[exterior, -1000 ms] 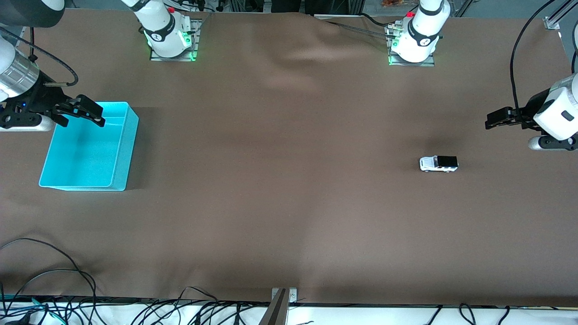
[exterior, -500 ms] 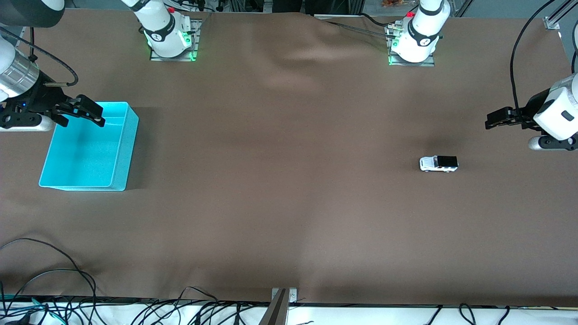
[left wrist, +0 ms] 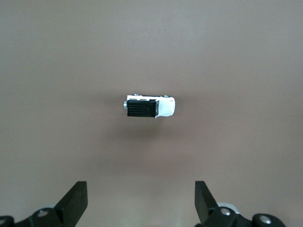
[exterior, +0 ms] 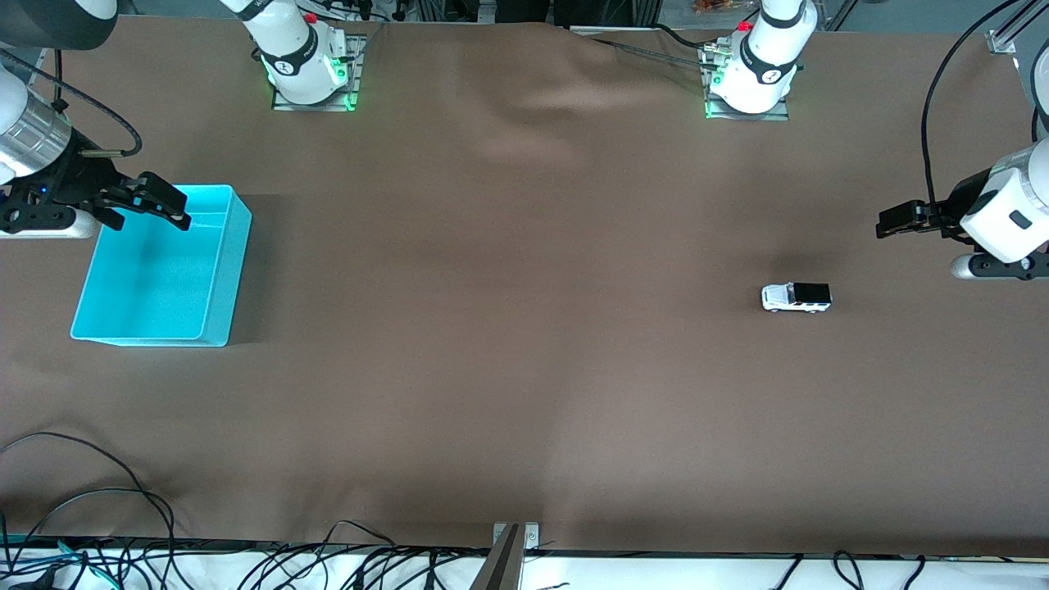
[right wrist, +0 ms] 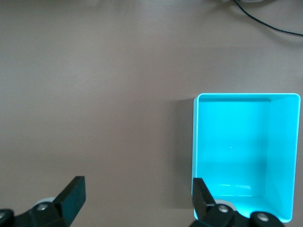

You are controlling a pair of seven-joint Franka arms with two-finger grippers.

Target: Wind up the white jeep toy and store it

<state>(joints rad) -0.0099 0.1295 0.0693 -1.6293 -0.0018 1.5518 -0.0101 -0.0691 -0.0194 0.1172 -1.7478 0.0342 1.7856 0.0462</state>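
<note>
A brown cloth covers the table (exterior: 524,328), rumpled near the robots' bases, with loose cables along its camera-side edge. A turquoise bin (exterior: 215,270) sits at the right arm's end, the right gripper (exterior: 168,209) spread over it. The left gripper (exterior: 887,223) hangs spread above bare cloth. The white jeep toy (exterior: 796,297) stands toward the left arm's end.

White jeep toy (exterior: 796,297) on table (exterior: 524,369) toward left arm's end, bin (exterior: 160,266) toward right arm's end

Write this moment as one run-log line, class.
toy car: on table, untouched | bin: empty | left claw: open, above table | right claw: open, over bin
</note>
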